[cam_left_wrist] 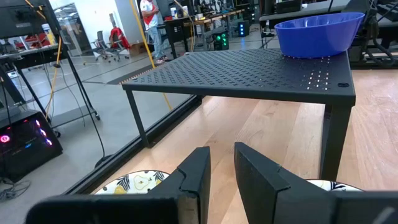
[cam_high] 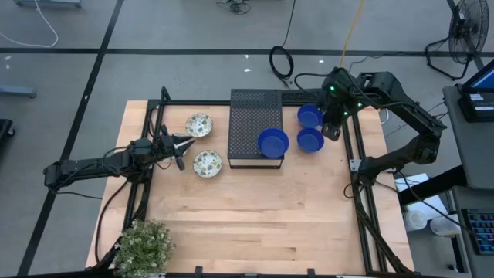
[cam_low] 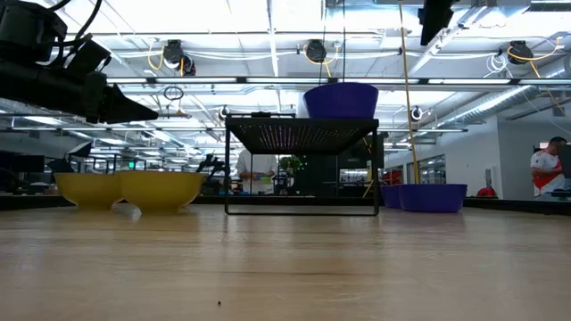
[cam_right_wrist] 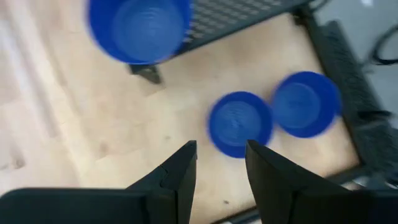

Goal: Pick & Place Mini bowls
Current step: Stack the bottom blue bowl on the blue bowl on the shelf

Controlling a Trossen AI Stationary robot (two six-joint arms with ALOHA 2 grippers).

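A blue bowl [cam_high: 272, 142] sits on the near right corner of the black perforated box [cam_high: 255, 116]; it also shows in the left wrist view [cam_left_wrist: 317, 34]. Two more blue bowls [cam_high: 309, 116] [cam_high: 310, 140] rest on the table right of the box. Two cream floral bowls [cam_high: 199, 124] [cam_high: 207, 163] stand on the table left of it. My left gripper [cam_high: 185, 143] hovers between the floral bowls, pointing at the box, open by a narrow gap [cam_left_wrist: 221, 163]. My right gripper [cam_high: 332, 130] hangs above the table just right of the blue bowls, open [cam_right_wrist: 221, 155].
A potted plant [cam_high: 144, 245] stands at the table's near left corner. Black frame rails [cam_high: 356, 166] run along the left, right and far edges. Bare wood [cam_high: 255, 216] fills the near half. A person [cam_low: 542, 169] stands in the room beyond.
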